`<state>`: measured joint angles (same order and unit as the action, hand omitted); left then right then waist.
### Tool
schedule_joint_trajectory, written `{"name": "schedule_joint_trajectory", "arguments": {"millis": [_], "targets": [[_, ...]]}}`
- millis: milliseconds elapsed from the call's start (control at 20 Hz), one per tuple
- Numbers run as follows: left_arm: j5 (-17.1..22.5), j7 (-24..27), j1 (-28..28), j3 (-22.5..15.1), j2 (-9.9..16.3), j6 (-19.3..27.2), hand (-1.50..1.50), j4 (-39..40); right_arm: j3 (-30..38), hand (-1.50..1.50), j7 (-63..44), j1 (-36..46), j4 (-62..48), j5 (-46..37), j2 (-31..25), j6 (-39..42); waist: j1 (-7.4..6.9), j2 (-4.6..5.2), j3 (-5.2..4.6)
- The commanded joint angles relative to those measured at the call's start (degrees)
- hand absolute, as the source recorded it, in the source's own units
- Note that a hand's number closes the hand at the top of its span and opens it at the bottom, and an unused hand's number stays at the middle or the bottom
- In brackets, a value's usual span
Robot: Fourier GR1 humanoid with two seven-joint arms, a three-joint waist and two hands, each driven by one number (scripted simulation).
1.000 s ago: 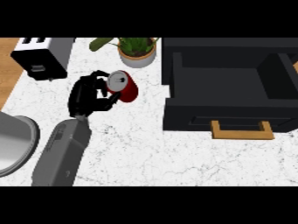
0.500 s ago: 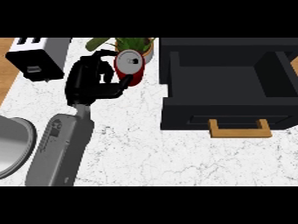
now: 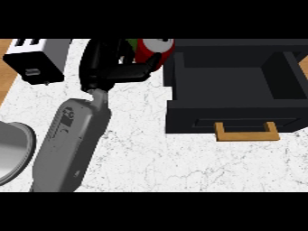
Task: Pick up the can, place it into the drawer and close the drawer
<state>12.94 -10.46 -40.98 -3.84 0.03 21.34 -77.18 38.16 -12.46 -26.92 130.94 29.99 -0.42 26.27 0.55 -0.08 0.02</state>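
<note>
A robot's left hand (image 3: 113, 63) grips a red can (image 3: 152, 50) at the far side of a white marble counter (image 3: 149, 153), fingers and thumb curled round the can's side. The can sits high in the hand, tilted so its silver top faces up, just left of the open black drawer (image 3: 240, 90) and close to its left wall. The drawer stands pulled out toward the near side, its wooden handle (image 3: 247, 131) facing the robot and its inside dark, with nothing visible in it. A toaster (image 3: 35, 59) sits at the far left, and a grey metal bowl (image 3: 3, 151) lies at the near left edge. The right hand does not appear. The carrying step looks under way: the can appears to be off the counter but not yet over the drawer. The next move calls for swinging it right past the drawer's wall, lowering it inside and letting go, before pushing the drawer front shut.
</note>
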Motion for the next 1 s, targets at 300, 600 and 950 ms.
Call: {"name": "schedule_joint_trajectory", "arguments": {"millis": [300,600,950], "targets": [[1.1,-4.6,-13.8,-3.7,0.0,8.0,1.50,7.3,3.0,-1.50,-0.7,-1.5,-0.8,3.8,0.0,3.9,0.51,-0.01,0.01],[4.9,1.4,-24.3,-2.1,0.0,9.8,1.50,22.4,0.8,-1.50,-3.4,2.1,1.5,2.0,0.3,-0.2,1.06,0.30,0.00],[10.9,5.1,-30.3,-5.4,0.0,11.7,1.50,29.4,-1.3,-1.50,-1.1,0.9,1.2,0.8,0.4,-0.5,1.37,0.24,0.02]]}}
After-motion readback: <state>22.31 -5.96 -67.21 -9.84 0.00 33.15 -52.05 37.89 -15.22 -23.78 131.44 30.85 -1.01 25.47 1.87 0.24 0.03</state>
